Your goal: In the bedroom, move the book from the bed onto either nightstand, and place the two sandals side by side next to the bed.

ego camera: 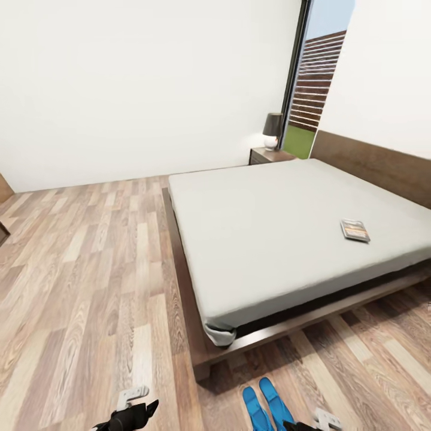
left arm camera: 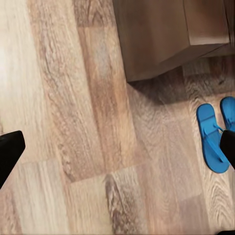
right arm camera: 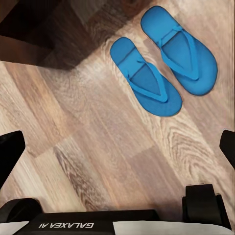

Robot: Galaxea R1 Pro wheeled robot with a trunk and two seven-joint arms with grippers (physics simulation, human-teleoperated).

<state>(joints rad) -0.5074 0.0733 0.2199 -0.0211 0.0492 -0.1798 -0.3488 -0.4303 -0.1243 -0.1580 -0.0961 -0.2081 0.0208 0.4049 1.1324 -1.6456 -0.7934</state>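
Here both my grippers, left (left arm camera: 117, 152) and right (right arm camera: 117, 147), hang spread apart, empty; ahead of my right fingers two bright-blue sandals (right arm camera: 161, 61) lie side by side

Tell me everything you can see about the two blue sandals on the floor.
The two sandals are flat bright-blue flip-flops, each with a thin Y-shaped strap of the same blue. They look like smooth rubber or foam. Both lie sole-down on the wood-plank floor, side by side and roughly parallel, with a narrow gap between them. In the head view they sit just off the corner of the bed at its foot. Nothing touches them except the floor.
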